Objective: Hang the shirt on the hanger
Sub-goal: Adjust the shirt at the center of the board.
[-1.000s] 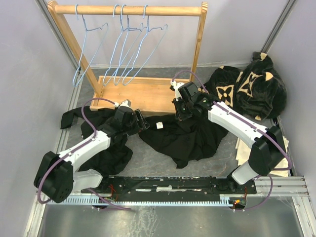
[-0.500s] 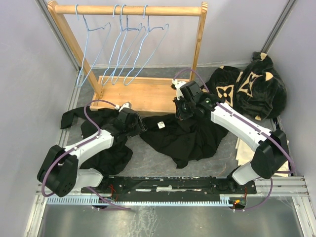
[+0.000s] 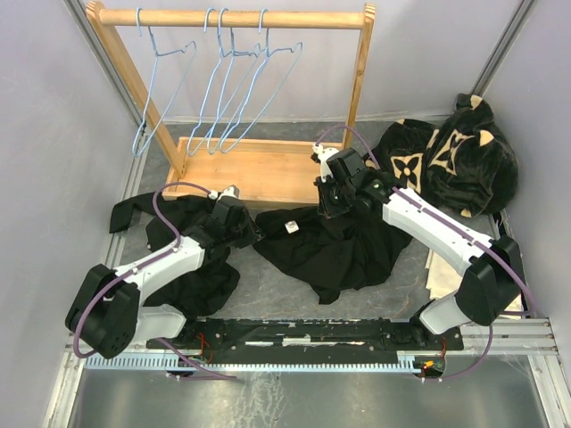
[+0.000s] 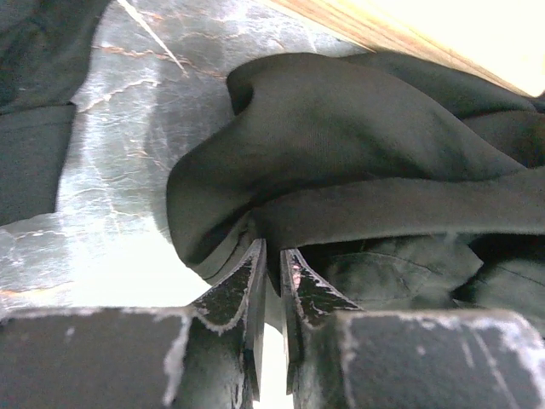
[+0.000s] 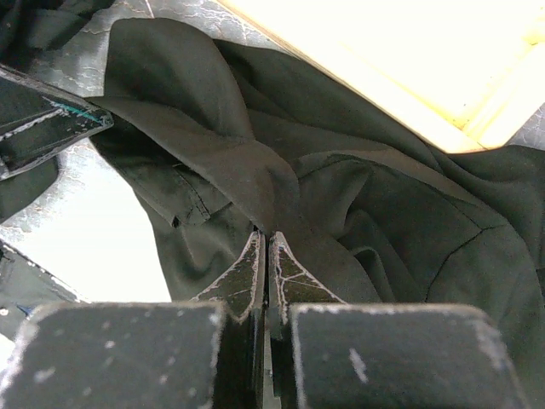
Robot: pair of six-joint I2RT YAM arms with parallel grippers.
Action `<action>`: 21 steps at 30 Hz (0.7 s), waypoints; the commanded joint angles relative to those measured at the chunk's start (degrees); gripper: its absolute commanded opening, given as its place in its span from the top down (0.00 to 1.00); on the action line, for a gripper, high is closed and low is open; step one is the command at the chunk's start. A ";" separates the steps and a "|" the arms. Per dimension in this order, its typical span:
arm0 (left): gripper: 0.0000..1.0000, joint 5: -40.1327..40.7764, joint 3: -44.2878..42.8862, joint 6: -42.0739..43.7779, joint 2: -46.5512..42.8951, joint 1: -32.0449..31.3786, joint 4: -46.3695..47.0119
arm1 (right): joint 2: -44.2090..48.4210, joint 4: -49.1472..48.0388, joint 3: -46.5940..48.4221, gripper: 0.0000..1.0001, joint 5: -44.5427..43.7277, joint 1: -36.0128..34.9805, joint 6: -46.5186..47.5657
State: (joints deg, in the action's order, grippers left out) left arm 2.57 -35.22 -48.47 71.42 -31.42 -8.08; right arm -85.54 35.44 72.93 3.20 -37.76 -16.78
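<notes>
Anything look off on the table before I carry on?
Nothing spilled or damaged. The shirt lies crumpled, not spread, with the left gripper and right gripper each pinching a fold. Three hangers on the wooden rack overlap and might snag when one is pulled.

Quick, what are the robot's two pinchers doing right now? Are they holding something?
Left gripper: closed, pinching a fold of the shirt.
Right gripper: closed, pinching another fold of the same shirt.

part of shirt [image 3: 330, 254] under right arm [image 3: 428, 227]
</notes>
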 commanded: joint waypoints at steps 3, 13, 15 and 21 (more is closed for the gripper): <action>0.85 -6.07 -3.45 4.17 1.38 -1.95 4.13 | 2.34 -3.93 -2.64 1.00 -3.84 0.21 -0.97; 0.97 1.66 -6.85 9.44 0.48 -7.41 -3.36 | 1.75 -2.95 -5.67 1.00 -6.87 0.15 3.51; 0.97 3.18 -5.68 8.81 -0.13 -7.54 -4.00 | 0.51 -2.96 -6.04 1.00 -6.05 0.14 5.33; 0.97 4.20 -3.35 7.52 0.50 -7.53 -3.93 | -3.70 -4.16 -5.37 0.88 -2.31 0.10 9.72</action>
State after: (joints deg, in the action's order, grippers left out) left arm 4.47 -39.53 -41.89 72.71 -38.72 -11.49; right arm -86.83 33.28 66.92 -1.48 -37.76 -11.27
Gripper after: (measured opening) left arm 0.044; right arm 0.082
